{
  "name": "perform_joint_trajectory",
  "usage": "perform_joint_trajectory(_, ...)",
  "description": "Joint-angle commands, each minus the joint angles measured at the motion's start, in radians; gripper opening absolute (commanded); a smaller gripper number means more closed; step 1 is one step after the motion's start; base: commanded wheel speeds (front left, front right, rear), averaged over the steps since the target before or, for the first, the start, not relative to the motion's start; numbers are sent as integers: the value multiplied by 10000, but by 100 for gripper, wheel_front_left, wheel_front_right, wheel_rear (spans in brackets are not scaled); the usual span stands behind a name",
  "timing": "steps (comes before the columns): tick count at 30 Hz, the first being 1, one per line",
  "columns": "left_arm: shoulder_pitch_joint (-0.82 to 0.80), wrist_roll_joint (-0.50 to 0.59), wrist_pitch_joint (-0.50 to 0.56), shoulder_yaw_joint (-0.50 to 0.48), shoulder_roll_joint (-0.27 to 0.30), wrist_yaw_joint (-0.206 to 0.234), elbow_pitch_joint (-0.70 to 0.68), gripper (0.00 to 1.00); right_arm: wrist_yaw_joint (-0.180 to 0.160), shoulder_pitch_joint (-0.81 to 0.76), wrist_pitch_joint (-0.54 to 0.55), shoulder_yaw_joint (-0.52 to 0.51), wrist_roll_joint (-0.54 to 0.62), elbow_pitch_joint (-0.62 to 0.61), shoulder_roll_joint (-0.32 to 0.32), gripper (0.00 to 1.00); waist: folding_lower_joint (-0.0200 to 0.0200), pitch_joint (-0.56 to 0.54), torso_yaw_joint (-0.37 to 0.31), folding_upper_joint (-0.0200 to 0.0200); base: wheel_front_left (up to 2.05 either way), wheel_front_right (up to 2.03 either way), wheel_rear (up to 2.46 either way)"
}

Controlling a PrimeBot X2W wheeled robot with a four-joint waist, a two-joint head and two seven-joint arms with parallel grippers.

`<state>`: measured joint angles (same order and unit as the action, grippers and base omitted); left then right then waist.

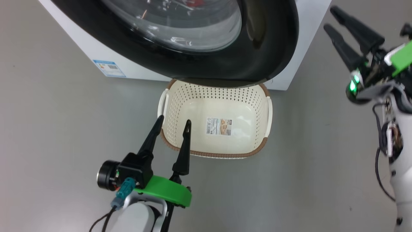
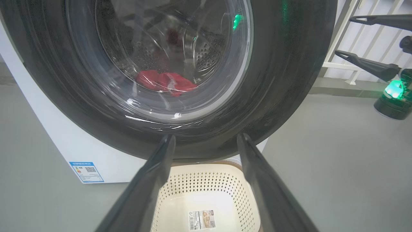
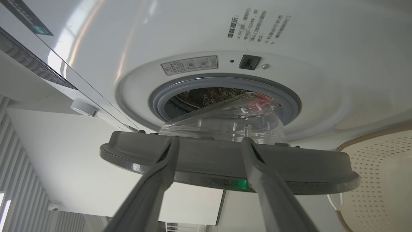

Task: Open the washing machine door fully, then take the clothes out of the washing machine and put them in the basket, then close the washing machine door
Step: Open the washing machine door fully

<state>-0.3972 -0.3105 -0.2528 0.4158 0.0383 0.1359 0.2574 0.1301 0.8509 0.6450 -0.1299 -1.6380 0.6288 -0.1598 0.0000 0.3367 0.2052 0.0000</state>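
Note:
The white washing machine (image 1: pixel 96 54) stands at the top of the head view. Its glossy black door (image 1: pixel 257 48) hangs partly open over the cream basket (image 1: pixel 222 154) on the floor. Seen edge-on in the right wrist view, the door (image 3: pixel 305 167) stands off the grey ring, its glass bowl partly out of the drum. Red clothes (image 2: pixel 165 82) lie in the drum behind the glass. My left gripper (image 1: pixel 173 124) is open by the basket's near left corner, holding nothing. My right gripper (image 1: pixel 331 18) is open to the right of the machine, its fingers (image 3: pixel 161 174) pointing at the door's edge.
Grey floor surrounds the machine and basket. A blue label sticker (image 1: pixel 108 67) marks the machine's lower front. White railing (image 2: pixel 347 64) stands behind on the right of the left wrist view. The control panel knob (image 3: pixel 84 108) shows at the left of the right wrist view.

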Motion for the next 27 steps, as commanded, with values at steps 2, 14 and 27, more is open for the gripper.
perform_joint_trajectory(2,268,55,-90,-457,120,-133,-107,100,6,-926,-214,-138,53,-847,208,100,0,-381,-150,0,0,0,0)
perform_joint_trajectory(14,927,201,-90,-911,120,-347,152,100,6,-4228,-1118,-331,591,-3041,700,100,0,-1241,-468,0,0,0,0)
perform_joint_trajectory(27,1502,408,-90,-1471,121,-477,284,100,6,-7151,-5697,708,4395,-5564,645,100,0,-1936,-886,0,0,0,0)
